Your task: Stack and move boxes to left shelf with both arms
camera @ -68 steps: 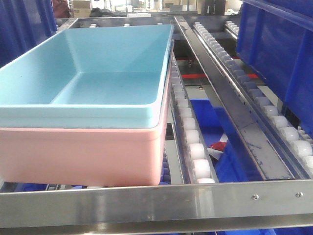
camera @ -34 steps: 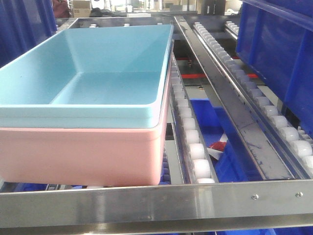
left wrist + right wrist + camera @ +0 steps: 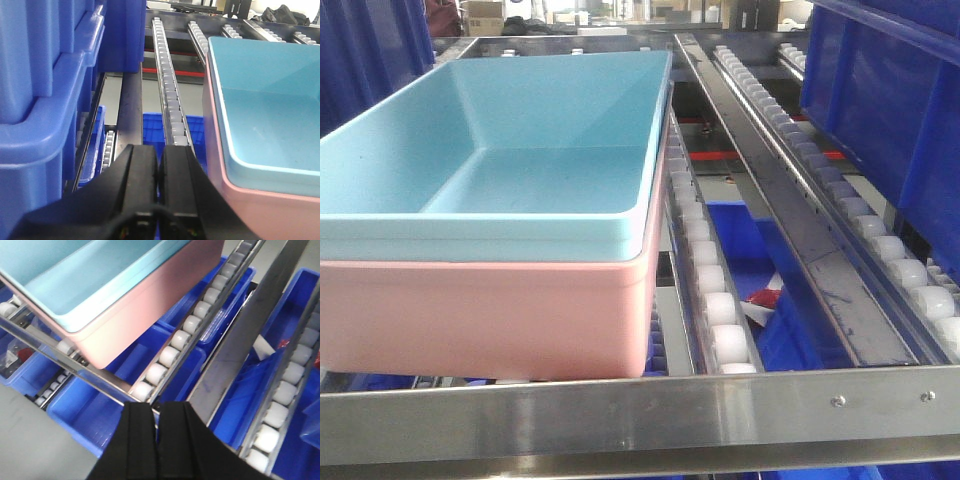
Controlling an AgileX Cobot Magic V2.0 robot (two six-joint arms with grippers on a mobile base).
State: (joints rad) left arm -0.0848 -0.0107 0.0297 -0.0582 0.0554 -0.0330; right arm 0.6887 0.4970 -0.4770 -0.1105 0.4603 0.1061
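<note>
The light turquoise box (image 3: 520, 170) sits nested inside the salmon pink box (image 3: 490, 315). The stack rests on the left shelf's rollers, just behind the steel front bar (image 3: 640, 415). In the left wrist view my left gripper (image 3: 160, 150) is shut and empty, close beside the left wall of the pink box (image 3: 220, 165) but apart from it. In the right wrist view my right gripper (image 3: 156, 407) is shut and empty, low in front of the front bar (image 3: 100, 377), right of the stack's corner (image 3: 130, 325).
Dark royal-blue bins stand on the rack at the right (image 3: 890, 110) and far left (image 3: 370, 50), and stacked by my left gripper (image 3: 45, 100). More blue bins lie under the rack (image 3: 100, 405). Roller rails (image 3: 710, 290) and a flat steel rail (image 3: 790, 230) run rearward.
The front view has drifted a few pixels. The stacked boxes stay where they were on the rollers.
</note>
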